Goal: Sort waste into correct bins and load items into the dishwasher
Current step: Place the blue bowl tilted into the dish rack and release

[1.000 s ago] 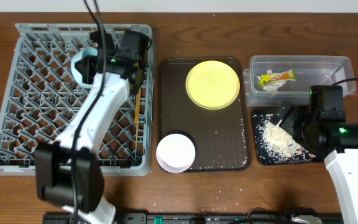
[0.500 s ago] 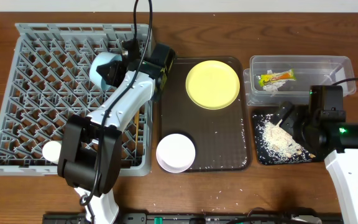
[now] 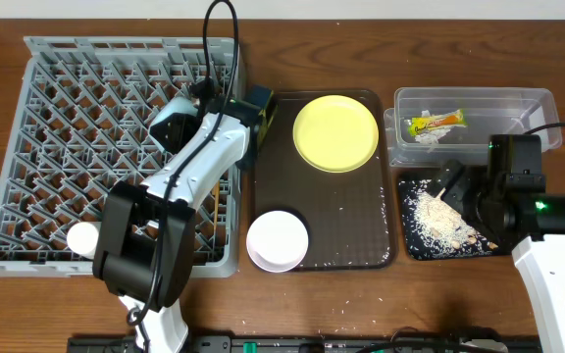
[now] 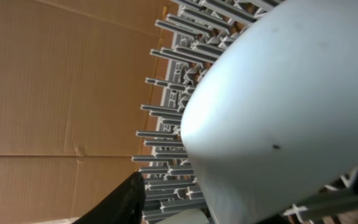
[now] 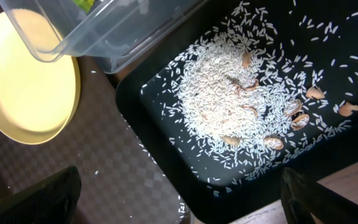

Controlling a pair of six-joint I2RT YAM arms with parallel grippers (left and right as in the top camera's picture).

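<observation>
Pegs of grey plastic rack (image 3: 67, 118) should wedge light blue round bowl (image 4: 278, 106), apparently being released by left gripper (image 3: 170, 127); right gripper (image 3: 451, 184) gapes empty.

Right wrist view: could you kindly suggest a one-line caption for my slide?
Pale rice-like crumbs heaped in a glossy black tray beside a clear plastic tub and round yellow plate.

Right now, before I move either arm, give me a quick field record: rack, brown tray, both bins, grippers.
rack: white cup; light blue bowl at left gripper, grip unclear
brown tray: yellow plate; white-pink bowl at a corner
clear tub: snack wrapper, paper bits
black tray: rice crumbs
right gripper: open, over black tray
</observation>
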